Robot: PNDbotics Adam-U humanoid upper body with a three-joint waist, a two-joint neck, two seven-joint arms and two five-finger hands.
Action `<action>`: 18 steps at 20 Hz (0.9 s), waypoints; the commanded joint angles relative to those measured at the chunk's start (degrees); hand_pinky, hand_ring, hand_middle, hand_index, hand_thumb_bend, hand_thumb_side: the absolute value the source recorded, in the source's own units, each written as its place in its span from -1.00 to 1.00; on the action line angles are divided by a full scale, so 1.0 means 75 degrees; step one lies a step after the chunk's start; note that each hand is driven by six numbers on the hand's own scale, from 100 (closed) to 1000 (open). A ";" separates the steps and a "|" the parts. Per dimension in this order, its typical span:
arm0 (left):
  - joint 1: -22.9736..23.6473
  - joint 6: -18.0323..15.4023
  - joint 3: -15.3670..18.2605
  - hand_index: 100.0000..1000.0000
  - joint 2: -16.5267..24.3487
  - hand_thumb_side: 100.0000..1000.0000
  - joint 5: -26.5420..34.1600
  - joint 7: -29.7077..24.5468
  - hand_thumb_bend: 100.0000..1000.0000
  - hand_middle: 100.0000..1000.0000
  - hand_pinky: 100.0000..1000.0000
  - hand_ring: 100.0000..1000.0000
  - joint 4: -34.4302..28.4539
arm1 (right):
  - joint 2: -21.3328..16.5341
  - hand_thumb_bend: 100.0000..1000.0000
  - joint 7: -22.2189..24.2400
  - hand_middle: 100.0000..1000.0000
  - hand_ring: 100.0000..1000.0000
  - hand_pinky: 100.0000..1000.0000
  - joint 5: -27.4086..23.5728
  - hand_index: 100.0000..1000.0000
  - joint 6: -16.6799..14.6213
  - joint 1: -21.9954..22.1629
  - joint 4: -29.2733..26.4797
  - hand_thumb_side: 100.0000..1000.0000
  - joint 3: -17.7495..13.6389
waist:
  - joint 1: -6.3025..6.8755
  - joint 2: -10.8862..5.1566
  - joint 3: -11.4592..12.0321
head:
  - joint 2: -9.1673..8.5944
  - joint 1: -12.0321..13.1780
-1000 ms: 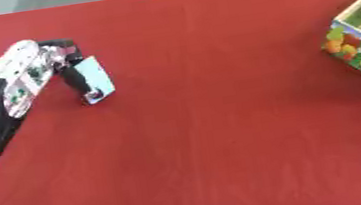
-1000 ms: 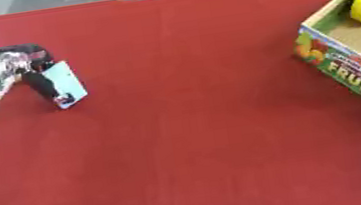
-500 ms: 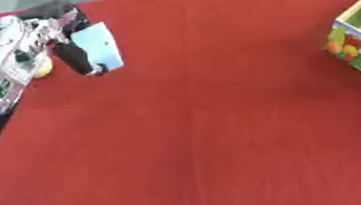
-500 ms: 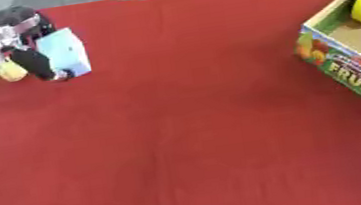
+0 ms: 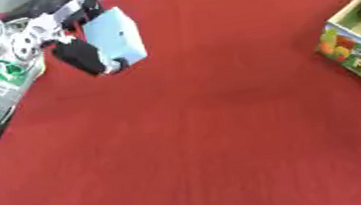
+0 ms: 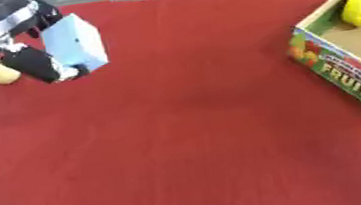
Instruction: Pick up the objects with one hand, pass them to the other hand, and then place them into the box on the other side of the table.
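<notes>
The left hand pinched the pale blue box between thumb and fingers, lifted above the red table, probably ready for a handover.

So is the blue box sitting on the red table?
No, the left hand holds the light blue box up above the red table.
</notes>
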 commanded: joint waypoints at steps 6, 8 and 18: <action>0.0181 -0.0508 0.0030 -0.01 -0.0365 -0.67 0.0807 0.1027 -1.00 0.02 0.33 0.16 -0.0300 | 0.0224 -1.00 0.0329 0.93 1.00 0.86 0.0362 0.90 -0.0202 -0.0362 0.0000 -0.40 0.0362 | -0.0058 -0.0177 0.0026 | -0.0125 -0.0147; 0.0253 -0.0607 -0.0001 -0.02 -0.0494 -0.66 0.0892 0.1230 -1.00 0.02 0.33 0.16 -0.0290 | 0.0301 -1.00 0.0396 0.92 1.00 0.86 0.0439 0.90 -0.0246 -0.0425 0.0009 -0.43 0.0453 | -0.0065 -0.0175 0.0026 | -0.0123 -0.0169; 0.0684 -0.1354 -0.0025 -0.03 -0.1465 -0.52 0.0914 0.2380 -1.00 -0.02 0.31 0.12 -0.0137 | 0.0640 -1.00 0.0715 0.92 1.00 0.86 0.0961 0.90 -0.0573 -0.0688 0.0219 -0.53 0.0895 | -0.0115 -0.0169 0.0042 | -0.0143 -0.0296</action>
